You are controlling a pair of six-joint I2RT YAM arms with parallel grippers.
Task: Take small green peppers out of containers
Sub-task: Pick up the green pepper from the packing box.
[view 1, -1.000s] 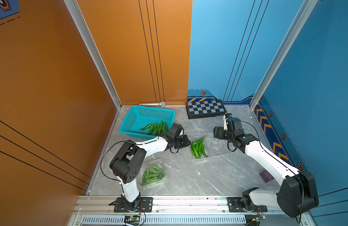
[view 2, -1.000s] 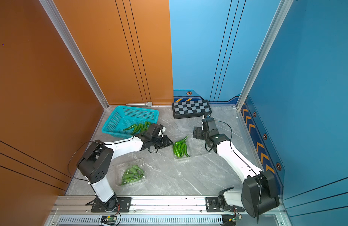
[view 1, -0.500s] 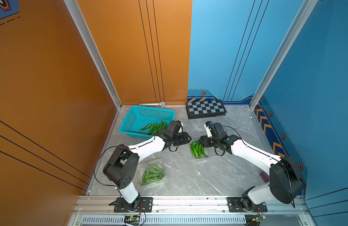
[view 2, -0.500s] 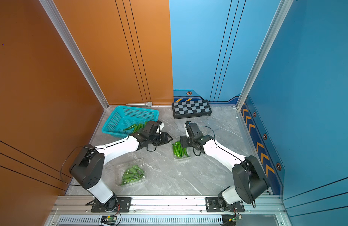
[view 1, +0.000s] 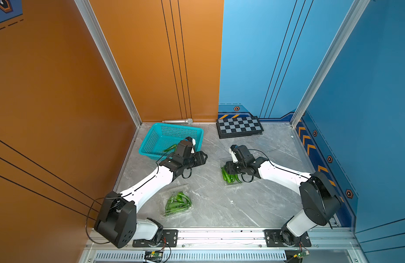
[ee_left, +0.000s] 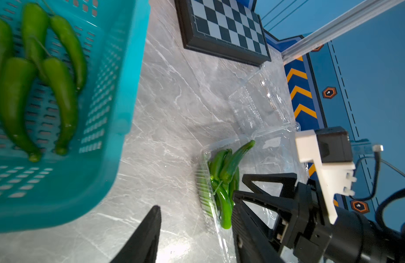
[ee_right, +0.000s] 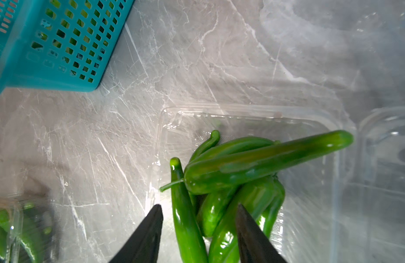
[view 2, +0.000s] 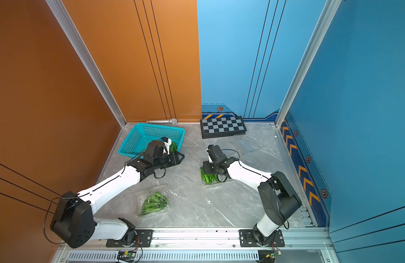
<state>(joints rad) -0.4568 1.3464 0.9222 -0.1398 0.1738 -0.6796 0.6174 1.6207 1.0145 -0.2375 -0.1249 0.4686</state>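
Several small green peppers [ee_right: 238, 168] lie piled in an open clear container [ee_right: 253, 113] mid-table, shown in both top views [view 1: 231, 178] [view 2: 208, 177]. My right gripper [ee_right: 200, 218] [view 1: 226, 167] is low over that pile, open, with its fingers either side of two or three peppers. My left gripper [ee_left: 197, 218] [view 1: 205, 157] hovers open and empty over bare table between the basket and this container. A closed container [view 1: 175, 202] of peppers sits near the front. More peppers [ee_left: 60, 91] lie in the teal basket [ee_left: 119, 68].
The teal basket [view 1: 197, 132] stands at the back left, my left wrist over its near corner. A chessboard [view 1: 240, 126] and a silver microphone [view 1: 177, 121] lie along the back wall. More clear plastic [ee_left: 260, 100] lies beyond the open container.
My right arm has swung in from the back right and come down over the open container, its jaws narrowing around the peppers. My left jaws have opened wider.
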